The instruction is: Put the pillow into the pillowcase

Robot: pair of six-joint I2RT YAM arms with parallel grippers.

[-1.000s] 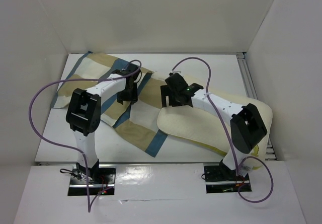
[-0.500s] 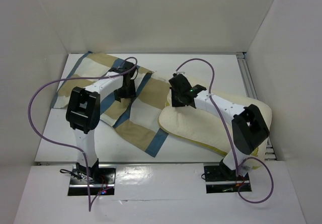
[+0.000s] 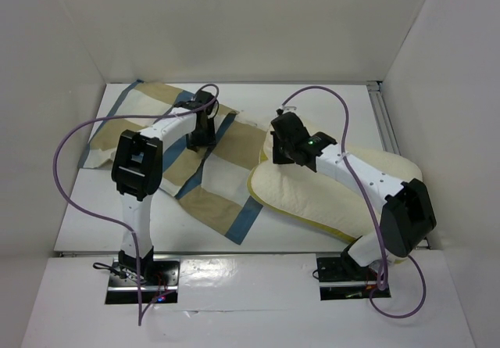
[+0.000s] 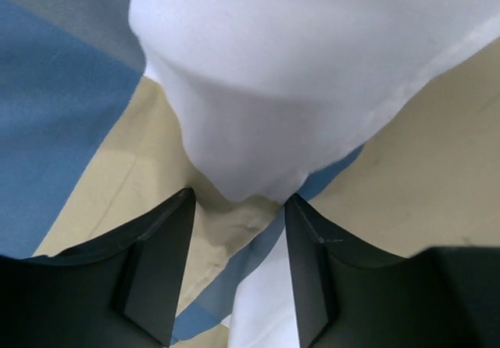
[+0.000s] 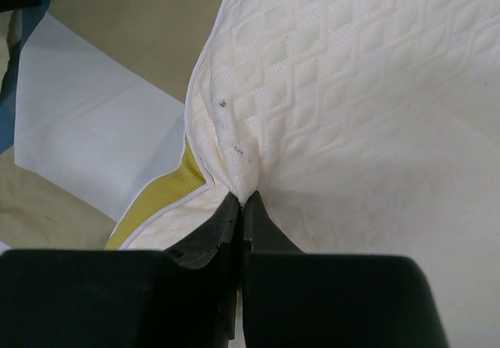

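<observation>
The pillow (image 3: 344, 195) lies flat, wholly outside the pillowcase (image 3: 191, 180), which is spread to the pillow's left with its nearest corner touching or just under the pillow's left end. The right gripper (image 5: 244, 199) is pinched tight on a small tuck of the pillow's quilted skin beside the yellow piping (image 5: 160, 199). Left of the pillow, the left gripper (image 4: 239, 199) stands with jaws apart around a fold of cream lining (image 4: 297, 74), not clamping it. Such a thin pinch may slip under the pillow's drag, and the unheld case may bunch or slide along.

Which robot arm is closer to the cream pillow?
The right arm: its jaws are pinched on the pillow's edge. The left arm's jaws stand apart over the pillowcase, beside the pillow.
</observation>
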